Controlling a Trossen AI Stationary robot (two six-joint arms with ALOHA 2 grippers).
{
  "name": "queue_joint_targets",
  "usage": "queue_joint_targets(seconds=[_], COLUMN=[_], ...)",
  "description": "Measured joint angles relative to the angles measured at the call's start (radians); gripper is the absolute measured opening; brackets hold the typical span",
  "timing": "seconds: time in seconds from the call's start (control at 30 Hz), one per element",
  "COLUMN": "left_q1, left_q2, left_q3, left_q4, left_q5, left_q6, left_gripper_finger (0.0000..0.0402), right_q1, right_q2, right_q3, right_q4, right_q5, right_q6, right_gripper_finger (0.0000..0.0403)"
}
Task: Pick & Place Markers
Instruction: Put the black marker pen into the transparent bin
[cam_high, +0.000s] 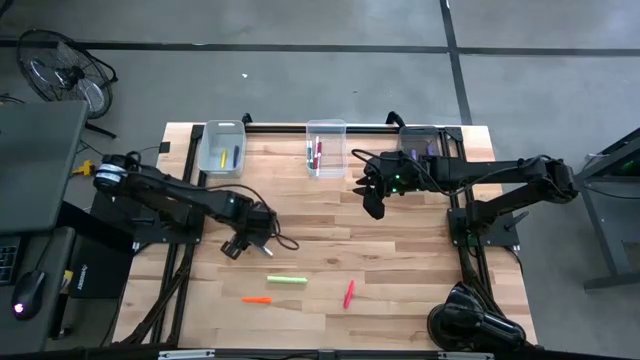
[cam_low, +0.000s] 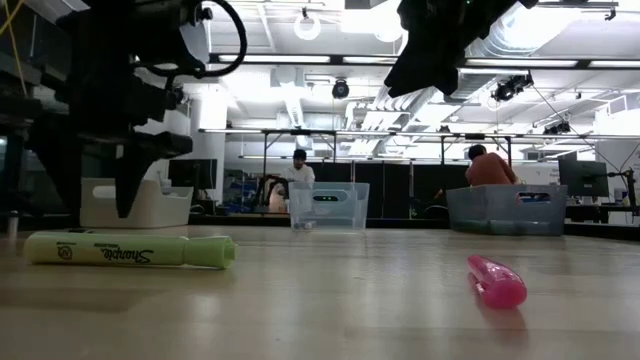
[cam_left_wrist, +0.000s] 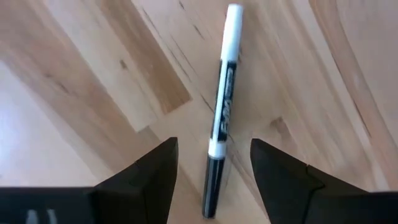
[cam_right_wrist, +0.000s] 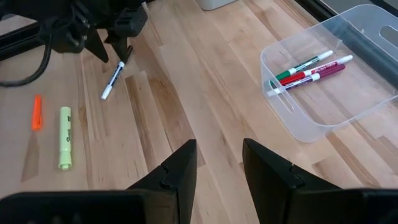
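Your left gripper (cam_left_wrist: 211, 180) is open and holds nothing, with the black-and-white marker (cam_left_wrist: 222, 112) lying flat between its fingers at lower middle of the left wrist view; close off-centre and the marker may roll or spin away. The right gripper (cam_right_wrist: 217, 165) hangs half open and empty, and bare table (cam_high: 420, 260) leaves you plenty of room.

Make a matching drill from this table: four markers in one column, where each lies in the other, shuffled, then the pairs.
Things:
1. black-and-white marker
2. light green highlighter
3. small orange marker
4. green-capped marker

Places:
A. inside a clear plastic bin
B. between the left gripper and its open fingers
C. bare table, beside the orange marker
D. bare table, nearest the front edge

Pairs: 1-B, 2-C, 3-D, 4-A
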Motion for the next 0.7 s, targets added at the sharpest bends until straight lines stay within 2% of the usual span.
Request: queue_joint_targets(seconds=[0.2,0.53,0.7], left_q1=[-0.038,-0.036,-0.036], left_q2=[0.076,0.186,0.187], left_q3=[0.000,0.004,0.003], left_q4=[0.038,0.047,0.051], left_q5=[-0.015,-0.038,-0.040], left_q6=[-0.019,-0.053,-0.052], left_gripper_finger=[0.0197,0.0195,0.0153], right_q1=[0.000,0.000,0.000], right_q2=[0.000,0.000,0.000], right_q3=[0.000,0.000,0.000], right_q4=[0.000,-0.001,-0.002], right_q5=[0.000,-0.004,-0.004], right_q6=[0.000,0.000,0.000], right_gripper_finger=[0.0119,0.0119,0.0119])
